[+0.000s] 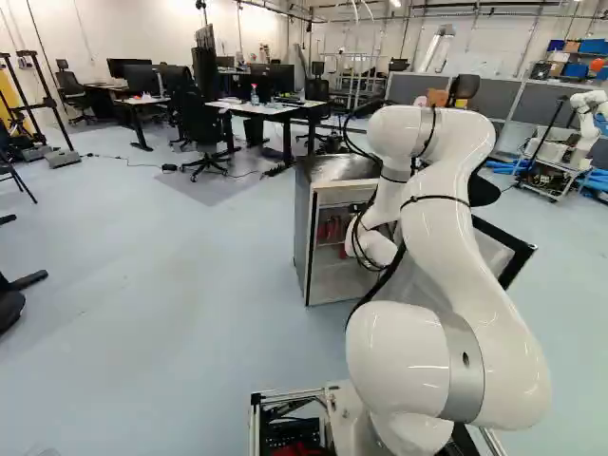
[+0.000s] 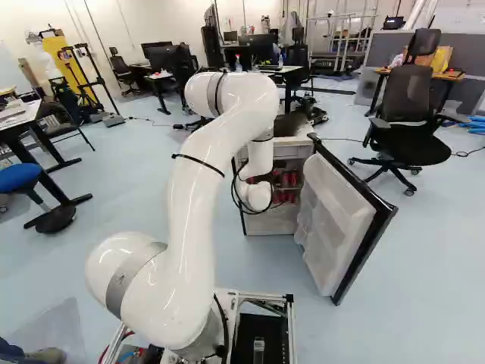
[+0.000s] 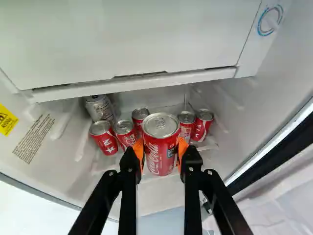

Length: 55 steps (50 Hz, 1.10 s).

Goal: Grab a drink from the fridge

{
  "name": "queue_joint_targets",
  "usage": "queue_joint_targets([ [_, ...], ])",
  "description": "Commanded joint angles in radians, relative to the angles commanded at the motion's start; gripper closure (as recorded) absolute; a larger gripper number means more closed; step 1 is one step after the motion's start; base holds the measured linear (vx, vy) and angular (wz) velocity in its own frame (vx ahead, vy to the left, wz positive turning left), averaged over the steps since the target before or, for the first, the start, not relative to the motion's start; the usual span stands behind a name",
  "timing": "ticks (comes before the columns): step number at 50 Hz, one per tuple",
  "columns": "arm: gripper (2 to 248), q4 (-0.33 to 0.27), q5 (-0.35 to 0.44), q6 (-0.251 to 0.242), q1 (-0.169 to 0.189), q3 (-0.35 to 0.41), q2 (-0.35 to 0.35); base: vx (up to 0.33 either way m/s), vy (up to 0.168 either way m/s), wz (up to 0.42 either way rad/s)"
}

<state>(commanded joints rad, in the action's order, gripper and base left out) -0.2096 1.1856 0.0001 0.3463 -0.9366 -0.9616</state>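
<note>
In the right base view the fridge stands ahead of the arm, its door swung open to the right. The arm's wrist reaches to the fridge's opening and hides the gripper in both base views. In the wrist view my gripper is shut on a red drink can, with an orange pad against each side. The can is upright. Behind it on the shelf stand several more red cans and a silver can; whether the held can touches the shelf, I cannot tell.
A white compartment front spans the fridge above the cans. The fridge's side wall and the door's dark edge lie beside the gripper. An office chair stands beyond the door; desks stand farther back. Another robot is in the room.
</note>
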Motion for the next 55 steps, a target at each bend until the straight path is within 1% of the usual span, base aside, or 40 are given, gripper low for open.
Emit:
queue_joint_targets([
  [32, 159, 0.000, 0.000, 0.000, 0.015, 0.220, 0.197, 0.000, 0.000, 0.000],
  [55, 159, 0.000, 0.000, 0.000, 0.021, 0.343, 0.326, 0.000, 0.000, 0.000],
])
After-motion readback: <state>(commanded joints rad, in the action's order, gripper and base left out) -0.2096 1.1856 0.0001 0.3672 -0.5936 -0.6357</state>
